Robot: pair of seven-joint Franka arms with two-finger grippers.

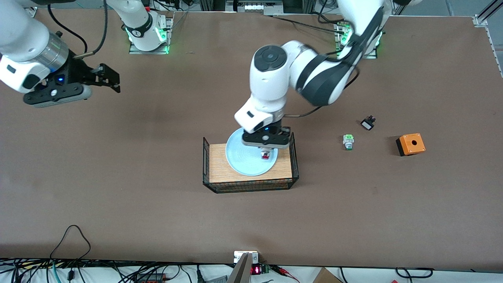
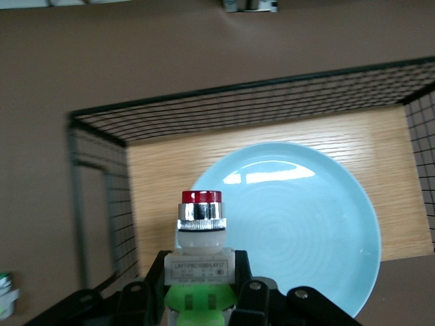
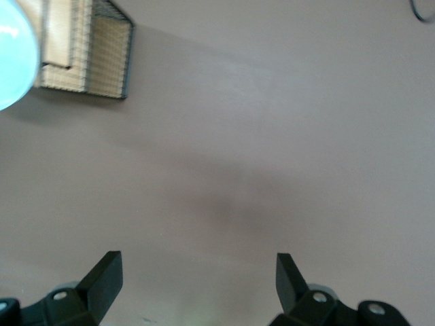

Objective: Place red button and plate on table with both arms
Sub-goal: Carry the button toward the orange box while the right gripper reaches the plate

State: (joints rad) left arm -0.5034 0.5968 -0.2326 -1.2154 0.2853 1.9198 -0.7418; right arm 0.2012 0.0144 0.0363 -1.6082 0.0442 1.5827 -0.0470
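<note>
Waiting over bare table [image 1: 157, 204] toward right arm's end: right gripper [image 1: 108, 80], jaws spread wide, nothing held. Resting on small wood board [image 1: 220, 169] inside black wire sides: plate [image 1: 245, 161], pale blue, looks rigid, smooth, likely slippery and breakable; best taken at rim. Clamped on red button [image 2: 200, 231] well above plate: left gripper [image 2: 200, 299], fingers pinching white body. Looks light, hard, small. Label on body present, print unreadable.
</note>
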